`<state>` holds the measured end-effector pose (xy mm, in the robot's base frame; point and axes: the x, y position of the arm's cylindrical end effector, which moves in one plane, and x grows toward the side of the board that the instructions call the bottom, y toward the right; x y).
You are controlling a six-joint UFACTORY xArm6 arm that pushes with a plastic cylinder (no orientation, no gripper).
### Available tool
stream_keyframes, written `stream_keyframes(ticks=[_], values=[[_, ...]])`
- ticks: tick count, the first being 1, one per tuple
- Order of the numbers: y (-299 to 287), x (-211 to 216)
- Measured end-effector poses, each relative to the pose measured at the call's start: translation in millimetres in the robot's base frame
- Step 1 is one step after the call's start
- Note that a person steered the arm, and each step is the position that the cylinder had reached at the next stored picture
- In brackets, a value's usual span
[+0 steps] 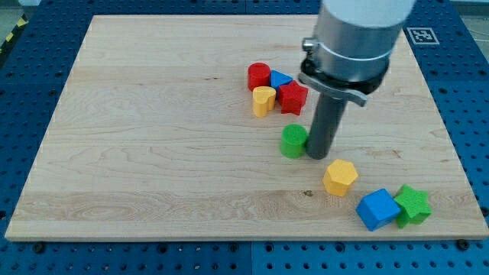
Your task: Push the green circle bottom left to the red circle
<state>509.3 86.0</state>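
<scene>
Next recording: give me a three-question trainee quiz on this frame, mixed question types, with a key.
1. True or false: my tip is right beside the green circle, on its side toward the view's right.
2. Which block lies nearest the yellow hexagon? A) red circle B) blue cube C) yellow heart
3. Fill in: the green star sits against the ____ cube.

Key: 1 true; 2 B; 3 blue.

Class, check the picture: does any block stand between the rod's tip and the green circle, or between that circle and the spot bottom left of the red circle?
Nothing visible. My tip sits right beside the green circle, on its right. The board toward the spot below-left of the red circle is bare.
</scene>
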Motion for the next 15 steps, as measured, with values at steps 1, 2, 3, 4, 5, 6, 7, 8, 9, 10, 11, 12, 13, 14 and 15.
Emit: stream_keyframes(ticks=[1, 2, 3, 4, 5, 6, 7, 8, 9, 10, 11, 12, 13, 14, 15], values=[[-20, 0], [-46, 1], [-52, 1], [-62, 1], [-67, 1], [-68, 1], [-85, 0], [-95, -8], [-98, -9], [-79, 0], [-60, -7], [-75, -23], [-93, -32], [-94, -36], [-94, -36]])
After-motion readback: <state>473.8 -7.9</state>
